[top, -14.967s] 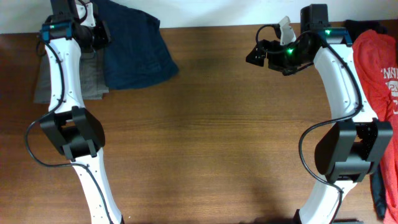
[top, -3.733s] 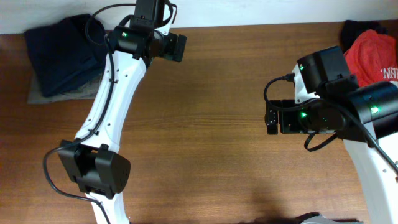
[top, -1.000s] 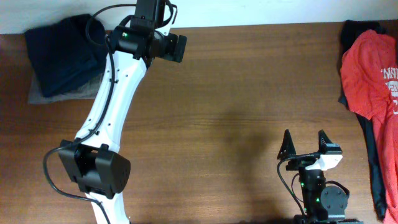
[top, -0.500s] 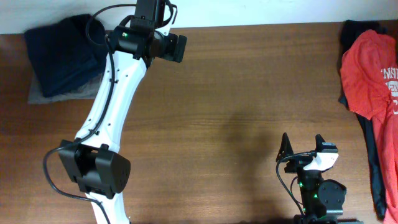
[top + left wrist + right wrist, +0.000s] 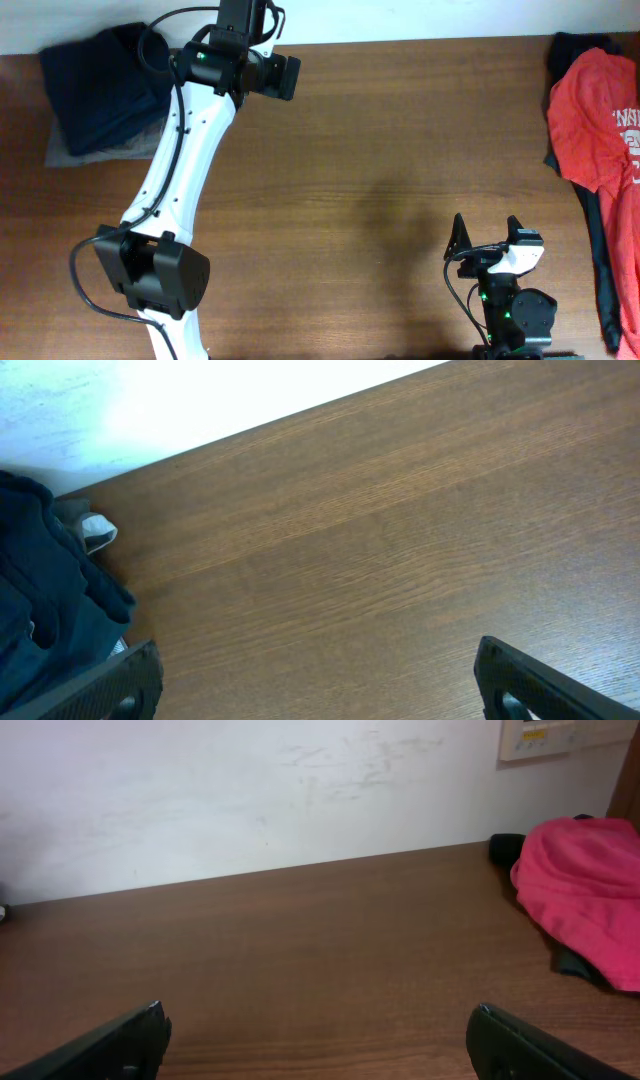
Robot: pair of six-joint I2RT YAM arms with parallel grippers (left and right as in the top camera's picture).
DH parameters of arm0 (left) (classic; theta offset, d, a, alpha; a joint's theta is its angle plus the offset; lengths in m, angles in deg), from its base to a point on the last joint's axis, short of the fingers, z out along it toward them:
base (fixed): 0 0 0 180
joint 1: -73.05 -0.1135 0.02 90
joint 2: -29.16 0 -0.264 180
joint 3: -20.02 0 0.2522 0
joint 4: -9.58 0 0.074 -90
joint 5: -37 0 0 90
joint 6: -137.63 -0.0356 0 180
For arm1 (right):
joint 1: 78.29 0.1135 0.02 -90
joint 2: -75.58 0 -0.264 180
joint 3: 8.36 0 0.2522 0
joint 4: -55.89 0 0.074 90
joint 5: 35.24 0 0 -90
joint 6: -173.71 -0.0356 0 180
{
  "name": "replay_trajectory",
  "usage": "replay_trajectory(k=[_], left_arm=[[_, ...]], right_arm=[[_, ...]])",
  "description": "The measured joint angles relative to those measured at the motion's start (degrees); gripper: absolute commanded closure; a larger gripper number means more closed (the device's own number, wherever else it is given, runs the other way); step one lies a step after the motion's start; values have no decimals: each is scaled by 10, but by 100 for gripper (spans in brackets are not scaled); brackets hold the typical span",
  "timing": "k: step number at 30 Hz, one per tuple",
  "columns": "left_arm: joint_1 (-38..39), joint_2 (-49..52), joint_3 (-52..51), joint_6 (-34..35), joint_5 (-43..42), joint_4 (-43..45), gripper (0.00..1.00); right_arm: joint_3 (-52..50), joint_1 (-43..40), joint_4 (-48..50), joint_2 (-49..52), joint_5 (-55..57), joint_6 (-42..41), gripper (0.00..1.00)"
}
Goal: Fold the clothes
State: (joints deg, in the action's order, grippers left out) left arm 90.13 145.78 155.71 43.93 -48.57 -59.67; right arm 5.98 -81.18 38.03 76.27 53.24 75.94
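Brown wooden table (image 5: 380,150) fills the overhead view, with a white wall (image 5: 250,790) along its far edge; the right wrist view shows a pale panel (image 5: 540,735) mounted on that wall at the right.

At the far left corner the navy garment (image 5: 100,85) lies bunched in a compact heap on top of the grey-khaki garment (image 5: 75,152), whose edge shows along the heap's near side. The left wrist view catches the navy folds at its left edge, with a small white tag (image 5: 98,530) beside them.

At the far right the red T-shirt (image 5: 595,110) lies spread out, its white lettering (image 5: 630,130) at the table's right edge. A dark garment (image 5: 600,260) shows from beneath it and trails toward the near side.

The left gripper (image 5: 288,78) hangs near the far edge, just right of the navy heap, jaws spread wide and grasping nothing. The right gripper (image 5: 487,232) sits at the near right, well apart from the T-shirt, jaws likewise parted and empty over bare wood.
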Motion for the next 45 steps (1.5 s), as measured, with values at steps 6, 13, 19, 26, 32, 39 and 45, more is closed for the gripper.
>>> replay_trajectory(k=[6,13,19,26,32,39,45], left_arm=[[0,0,0,-11,18,-17,1],[0,0,0,-19,47,-49,1],[2,0,0,-16,34,-99,1],[9,-20,-25,24,0,-152,1],[12,-142,-179,34,5,-78,1],[12,-353,-505,36,28,140,1],[5,-556,-850,38,40,444,1]], right_arm=[[0,0,0,0,0,0,1],[0,0,0,0,0,0,1],[0,0,0,0,0,1,1],[0,0,0,0,0,0,1],[0,0,0,0,0,1,1],[0,0,0,0,2,1,1],[0,0,0,-1,2,1,1]])
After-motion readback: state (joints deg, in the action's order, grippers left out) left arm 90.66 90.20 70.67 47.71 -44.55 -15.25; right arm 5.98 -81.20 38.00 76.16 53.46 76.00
